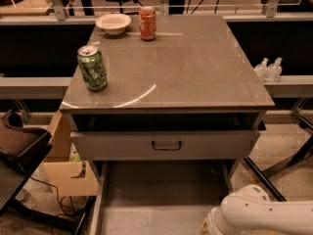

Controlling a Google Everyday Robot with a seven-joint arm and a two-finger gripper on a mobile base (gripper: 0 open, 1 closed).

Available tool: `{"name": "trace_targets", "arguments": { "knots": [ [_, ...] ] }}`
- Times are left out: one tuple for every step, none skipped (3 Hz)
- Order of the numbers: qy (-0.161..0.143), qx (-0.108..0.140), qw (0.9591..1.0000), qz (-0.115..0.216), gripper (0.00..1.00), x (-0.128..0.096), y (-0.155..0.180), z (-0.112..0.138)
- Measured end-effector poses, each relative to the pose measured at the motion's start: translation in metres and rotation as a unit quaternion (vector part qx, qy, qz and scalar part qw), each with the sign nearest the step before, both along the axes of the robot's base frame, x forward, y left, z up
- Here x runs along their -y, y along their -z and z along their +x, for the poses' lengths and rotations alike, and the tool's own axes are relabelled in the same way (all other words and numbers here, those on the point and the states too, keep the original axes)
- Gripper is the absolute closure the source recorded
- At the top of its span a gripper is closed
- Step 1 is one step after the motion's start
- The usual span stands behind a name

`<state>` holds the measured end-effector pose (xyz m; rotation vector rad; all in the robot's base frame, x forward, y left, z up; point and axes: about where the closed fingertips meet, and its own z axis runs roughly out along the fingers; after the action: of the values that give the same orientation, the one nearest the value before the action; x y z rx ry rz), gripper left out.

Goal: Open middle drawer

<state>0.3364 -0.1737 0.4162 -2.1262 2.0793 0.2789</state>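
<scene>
Below, middle drawer pulled out; claw at its front right corner, grip cannot tell.

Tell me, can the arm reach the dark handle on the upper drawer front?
Probably yes: the arm is low right, its gripper out of view below, and nothing blocks the handle.

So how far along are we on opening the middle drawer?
Mostly done: the middle drawer is pulled well out beneath the top drawer, its bare floor showing. In hand: the arm sits lower right by the drawer's front corner; the tool is out of view past the frame edge. Left: probably only withdrawing the arm.
</scene>
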Motion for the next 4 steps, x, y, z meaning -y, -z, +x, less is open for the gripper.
{"name": "trace_targets", "arguments": {
  "knots": [
    [-0.010,-0.019,0.9998,-0.003,1.00,-0.0012,-0.0011,-0.0130],
    [-0.010,-0.019,0.9998,-0.003,1.00,-0.0012,-0.0010,-0.0131],
    [-0.010,-0.020,0.9997,-0.003,0.82,-0.0013,-0.0004,-0.0140],
    [-0.011,-0.021,0.9997,-0.003,0.57,-0.0015,0.0002,-0.0149]
  ]
}}
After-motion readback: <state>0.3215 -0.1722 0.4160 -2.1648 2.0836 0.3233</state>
